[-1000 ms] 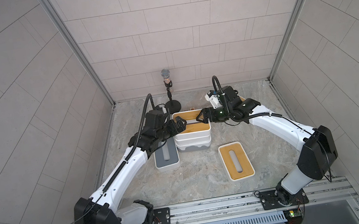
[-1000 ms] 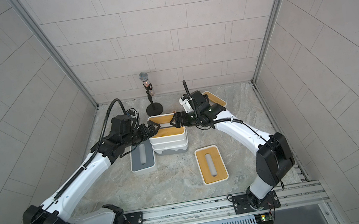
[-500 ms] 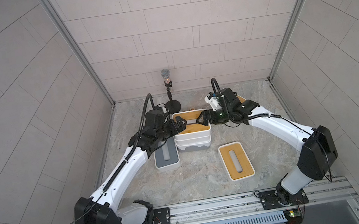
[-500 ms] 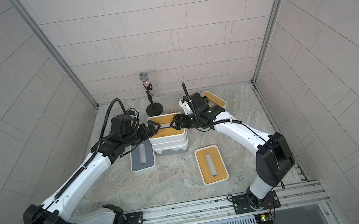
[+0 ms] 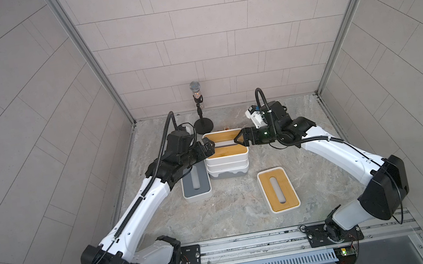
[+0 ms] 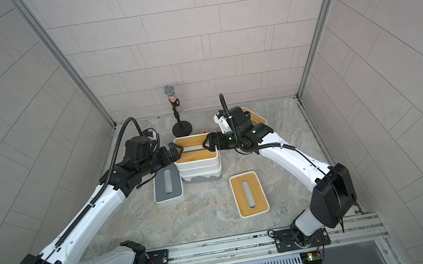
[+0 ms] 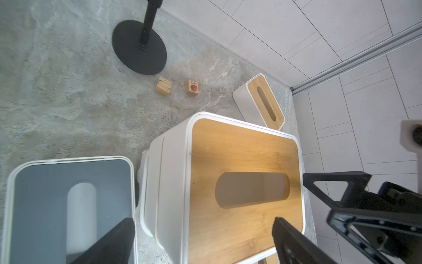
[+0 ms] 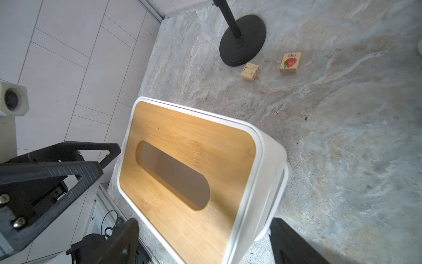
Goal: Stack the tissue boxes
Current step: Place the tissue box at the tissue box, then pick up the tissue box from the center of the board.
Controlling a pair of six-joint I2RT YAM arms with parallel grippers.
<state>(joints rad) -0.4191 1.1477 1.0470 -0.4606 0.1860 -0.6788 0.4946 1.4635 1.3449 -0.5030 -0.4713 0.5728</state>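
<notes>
A stack of tissue boxes [image 5: 227,165] stands in the middle of the stone table [image 5: 231,215]. Its top box [image 5: 225,147], white with a wooden lid and an oval slot, sits square on the ones below, and the lowest shows a grey base. The left gripper [image 5: 209,146] is at one short end of the top box and the right gripper [image 5: 238,140] at the other, facing each other across the lid. Both are spread wide: the left fingers [image 7: 114,246] straddle their end of the box, and the right fingers [image 8: 285,244] do likewise. Whether any finger touches the wall I cannot tell. Just beside the stack, on the left arm's side, lies a grey-lidded box [image 5: 195,182]. A wooden-lidded box [image 5: 278,189] lies apart, nearer the right arm's base, and another box [image 6: 256,116] lies by the back wall behind the right arm. Behind the stack stand a microphone stand [image 5: 203,124], a plain wooden block [image 7: 163,85] and a strawberry block [image 7: 192,86].
</notes>
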